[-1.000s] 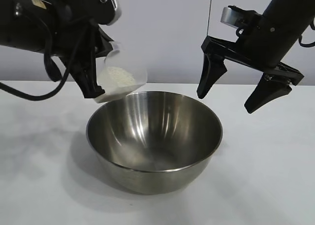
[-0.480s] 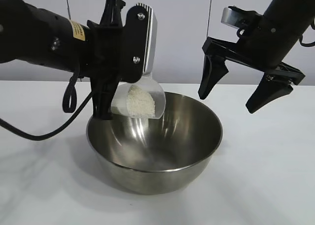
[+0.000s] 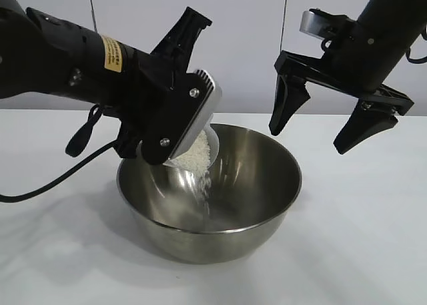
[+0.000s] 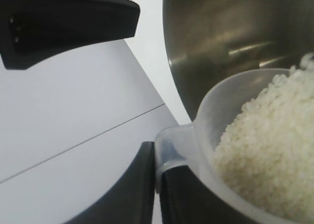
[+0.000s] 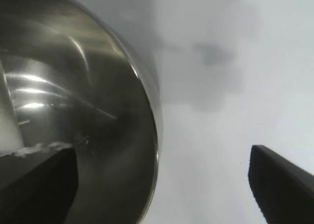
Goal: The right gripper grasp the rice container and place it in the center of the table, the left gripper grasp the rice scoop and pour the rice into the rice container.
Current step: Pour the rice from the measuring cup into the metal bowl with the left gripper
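Steel bowl (image 5: 98, 87) on white table (image 5: 206, 136)

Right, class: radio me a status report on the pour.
Left hand shut on scoop, tipped over bowl. Rice falling in. Right hand open, above bowl's right rim. Nothing in the way.

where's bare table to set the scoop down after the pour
Bare table lies right of the rice container, below the open right gripper; also front-left. Crowded over the container, where the left gripper tips the rice scoop.
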